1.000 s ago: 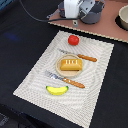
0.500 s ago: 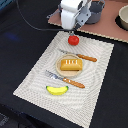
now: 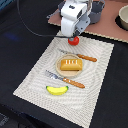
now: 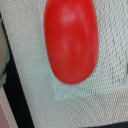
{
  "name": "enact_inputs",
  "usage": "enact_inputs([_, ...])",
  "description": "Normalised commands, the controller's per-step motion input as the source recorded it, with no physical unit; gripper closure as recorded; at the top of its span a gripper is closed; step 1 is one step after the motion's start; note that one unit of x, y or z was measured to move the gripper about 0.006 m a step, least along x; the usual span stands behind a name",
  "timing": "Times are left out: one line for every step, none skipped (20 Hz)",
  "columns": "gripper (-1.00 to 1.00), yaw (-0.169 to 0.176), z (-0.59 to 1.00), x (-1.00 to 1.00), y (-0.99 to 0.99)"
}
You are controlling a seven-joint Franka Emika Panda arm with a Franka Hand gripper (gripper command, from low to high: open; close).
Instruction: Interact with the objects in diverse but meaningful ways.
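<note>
The end effector [image 3: 73, 36] hangs low directly over the red tomato [image 3: 74, 41], its white body hiding the fingertips, so whether it is released or clenched cannot be told; touch with the tomato cannot be told either. The dark counter [image 3: 20, 55] carries a pale woven placemat [image 3: 95, 80]. The tomato sits at the mat's far edge and fills the wrist view [image 4: 70, 40], lying on the weave. Mid-mat, the golden ridged bread loaf [image 3: 70, 64] rests on a small round plate [image 3: 59, 70]. An orange-handled knife [image 3: 80, 56] lies beyond the loaf, an orange-handled fork [image 3: 67, 80] on its near side. The yellow banana [image 3: 57, 90] lies near the mat's near edge.
</note>
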Motion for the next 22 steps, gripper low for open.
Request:
enact_inputs([-1.00,0.000,-0.27,0.14,0.00])
enact_inputs([-1.00,0.001,-0.27,0.08,0.00])
enact_inputs([-1.00,0.005,-0.27,0.02,0.00])
enact_inputs([-1.00,0.007,-0.27,0.00,0.00])
enact_inputs([-1.00,0.012,-0.25,0.00,0.01])
enact_inputs([-1.00,0.009,-0.26,-0.03,0.04])
enact_inputs([-1.00,0.010,-0.26,-0.11,0.05])
enact_inputs([-1.00,0.010,-0.27,-0.19,0.03])
enact_inputs([-1.00,0.013,-0.27,-0.24,0.05])
enact_inputs([-1.00,0.013,-0.25,-0.24,0.09])
enact_inputs([-1.00,0.015,-0.25,-0.25,0.07])
enact_inputs([-1.00,0.014,-0.25,-0.22,0.08])
enact_inputs([-1.00,0.014,-0.25,-0.21,0.08])
enact_inputs([-1.00,0.012,-0.24,-0.17,0.07])
enact_inputs([-1.00,0.010,-0.20,-0.12,0.07])
enact_inputs([-1.00,0.010,-0.17,-0.04,0.07])
enact_inputs([-1.00,0.010,-0.15,0.00,0.10])
enact_inputs([-1.00,0.009,-0.16,0.00,0.09])
enact_inputs([-1.00,0.009,-0.18,-0.02,0.06])
enact_inputs([-1.00,0.007,-0.18,-0.01,0.06])
enact_inputs([-1.00,0.007,-0.17,0.00,0.07])
enact_inputs([1.00,0.007,-0.17,0.00,0.07])
